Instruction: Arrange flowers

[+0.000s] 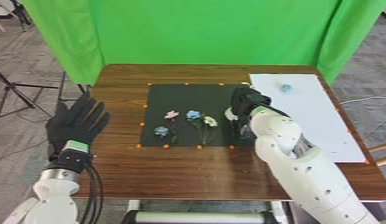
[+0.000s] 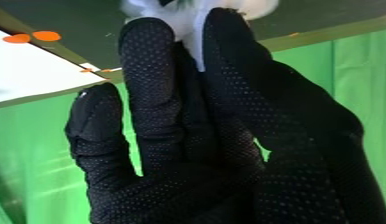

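Head view: the right hand (image 1: 246, 100) is seen above the right part of the black mat (image 1: 207, 93), beside the white sheet (image 1: 305, 112). A white flower (image 1: 230, 114) is seen at its fingers; whether the mat is touched by it cannot be told. The left hand (image 1: 72, 125) is seen at the table's (image 1: 172, 172) left edge, fingers straight and spread, nothing held.

On the mat, a pink flower (image 1: 172, 114), a blue flower (image 1: 193, 114) and a smaller white bloom (image 1: 210, 121) are laid in a row, with a blue-grey flower (image 1: 161, 131) nearer the robot. A pale blue flower (image 1: 285, 88) is placed on the sheet.

Right wrist view: the hand is shown close up. The white flower is between the open thumb and fingers of the right hand (image 2: 189, 185), its petals spread past the fingertips.
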Available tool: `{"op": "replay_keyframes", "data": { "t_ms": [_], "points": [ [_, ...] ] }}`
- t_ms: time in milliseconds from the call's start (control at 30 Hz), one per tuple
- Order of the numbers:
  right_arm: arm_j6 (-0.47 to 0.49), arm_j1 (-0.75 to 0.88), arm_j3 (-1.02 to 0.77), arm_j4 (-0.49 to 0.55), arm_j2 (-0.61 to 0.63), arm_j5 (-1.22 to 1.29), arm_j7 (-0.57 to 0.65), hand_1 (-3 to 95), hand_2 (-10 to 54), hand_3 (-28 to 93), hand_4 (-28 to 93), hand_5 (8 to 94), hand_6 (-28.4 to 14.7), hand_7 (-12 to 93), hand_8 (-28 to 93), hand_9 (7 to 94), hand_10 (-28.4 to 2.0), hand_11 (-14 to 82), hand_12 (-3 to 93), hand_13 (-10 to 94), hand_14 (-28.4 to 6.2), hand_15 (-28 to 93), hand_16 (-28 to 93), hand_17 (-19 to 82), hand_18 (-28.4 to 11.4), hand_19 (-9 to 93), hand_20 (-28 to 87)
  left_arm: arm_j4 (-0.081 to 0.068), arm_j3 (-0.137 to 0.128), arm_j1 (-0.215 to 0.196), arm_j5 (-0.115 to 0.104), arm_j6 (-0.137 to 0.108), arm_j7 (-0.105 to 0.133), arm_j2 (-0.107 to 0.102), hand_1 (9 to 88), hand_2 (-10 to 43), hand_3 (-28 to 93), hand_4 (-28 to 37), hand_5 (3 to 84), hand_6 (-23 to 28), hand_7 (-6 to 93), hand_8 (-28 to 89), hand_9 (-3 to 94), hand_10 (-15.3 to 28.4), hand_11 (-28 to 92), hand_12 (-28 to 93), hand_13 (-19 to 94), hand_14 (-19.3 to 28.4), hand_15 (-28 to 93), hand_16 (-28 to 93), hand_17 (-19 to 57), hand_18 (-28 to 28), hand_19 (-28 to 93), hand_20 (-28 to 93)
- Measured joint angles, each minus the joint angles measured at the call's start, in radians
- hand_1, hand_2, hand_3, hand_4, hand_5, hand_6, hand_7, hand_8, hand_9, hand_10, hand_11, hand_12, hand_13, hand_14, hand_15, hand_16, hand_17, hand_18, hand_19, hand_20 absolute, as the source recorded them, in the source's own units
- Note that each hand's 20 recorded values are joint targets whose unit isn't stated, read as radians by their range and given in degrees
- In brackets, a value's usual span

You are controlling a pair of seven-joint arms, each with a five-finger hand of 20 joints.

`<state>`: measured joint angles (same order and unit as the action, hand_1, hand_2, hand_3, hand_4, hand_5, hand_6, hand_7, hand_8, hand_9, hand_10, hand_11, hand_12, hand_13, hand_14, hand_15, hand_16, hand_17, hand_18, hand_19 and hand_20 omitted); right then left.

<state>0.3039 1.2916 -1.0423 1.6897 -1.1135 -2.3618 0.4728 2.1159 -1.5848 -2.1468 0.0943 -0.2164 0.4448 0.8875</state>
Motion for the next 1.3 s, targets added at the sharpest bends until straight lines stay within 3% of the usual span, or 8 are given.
{"op": "replay_keyframes", "data": {
  "t_ms": [367,467,567,767,867,1000,1167,1300],
  "points": [
    [0.028,0.022,-0.032,0.059,0.008,0.047,0.028,48.8,-9.5,76,-28,64.9,-2.4,23,-13,60.1,-16.9,10.8,14.4,66,-7.9,53,35,37,-21.2,87,37,0.008,-0.001,-0.014,-0.008,-0.016,0.011,-0.001,27.7,9.9,73,-28.2,40.2,5.3,14.6,-9,29.6,11.9,18,10,17,12.1,32,-7,-5.3,13.3,34,9],
    [0.045,0.029,-0.047,0.082,0.01,0.075,0.041,48.0,-9.5,77,-28,63.4,-3.6,27,0,58.6,-18.7,9.1,12.3,68,-7.7,51,33,38,-21.3,87,36,0.009,-0.002,-0.015,-0.008,-0.016,0.012,-0.001,27.6,10.1,74,-27.8,40.8,5.5,15.3,-9,29.6,11.8,18,10,18,12.2,32,-7,-5.2,13.3,34,9],
    [0.053,0.036,-0.063,0.106,0.014,0.117,0.052,45.4,-9.5,78,-28,55.9,-4.8,31,-11,52.7,-20.3,8.1,11.6,68,-8.4,52,32,38,-21.3,87,33,0.009,-0.003,-0.018,-0.008,-0.015,0.012,0.0,27.6,10.7,75,-27.0,41.2,5.8,16.0,-9,29.9,11.8,18,10,18,12.5,33,-7,-5.2,13.3,34,9],
    [0.028,0.038,-0.087,0.114,0.028,0.097,0.047,41.3,-9.5,82,-28,39.2,-8.5,15,-10,38.2,-19.2,8.0,12.3,61,-12.6,66,23,35,-21.8,85,31,0.01,-0.003,-0.025,-0.008,-0.012,0.016,0.001,27.7,10.7,74,-26.7,41.1,5.7,15.8,-10,30.1,11.9,19,10,19,12.6,33,-7,-5.2,13.3,34,9],
    [-0.094,0.024,-0.088,0.066,0.039,0.036,0.05,39.8,-9.5,82,-28,34.6,-8.8,12,-10,35.0,-18.6,8.2,11.9,59,-13.9,69,23,35,-22.1,85,31,0.01,0.001,-0.024,-0.006,-0.004,0.02,0.001,27.5,10.5,74,-26.7,40.7,5.6,15.6,-10,30.1,11.9,19,10,19,12.7,33,-7,-5.2,13.3,34,9],
    [-0.249,-0.022,-0.096,-0.042,0.057,0.063,0.095,38.3,-9.5,81,-27,34.0,-8.6,12,-10,31.4,-18.8,8.2,10.7,57,-15.2,71,22,34,-22.5,85,30,0.008,0.005,-0.021,0.001,0.025,0.021,0.0,27.4,10.2,74,-26.8,40.5,5.6,15.1,-10,30.2,11.8,18,10,19,12.8,33,-7,-5.1,13.4,34,9],
    [-0.171,-0.118,-0.095,-0.184,0.084,0.134,0.148,34.0,-4.8,81,-25,30.1,-10.1,11,-9,29.1,-20.7,8.6,9.6,57,-16.0,72,21,34,-22.6,85,29,0.007,0.013,-0.012,0.011,0.039,0.024,-0.001,27.5,10.2,74,-27.0,40.3,5.5,14.9,-9,30.3,11.7,18,10,20,12.9,32,-7,-5.1,13.4,34,10],
    [-0.158,-0.172,-0.066,-0.264,0.106,0.184,0.166,33.4,-1.4,80,-25,28.6,-9.7,11,-9,27.3,-20.1,8.5,8.9,57,-16.3,72,20,34,-22.7,85,28,0.006,0.026,0.0,0.014,0.039,0.026,-0.004,27.4,10.2,74,-27.1,40.3,5.6,14.9,-9,30.1,11.6,18,10,19,12.7,32,-7,-5.1,13.4,34,10]
  ]
}}
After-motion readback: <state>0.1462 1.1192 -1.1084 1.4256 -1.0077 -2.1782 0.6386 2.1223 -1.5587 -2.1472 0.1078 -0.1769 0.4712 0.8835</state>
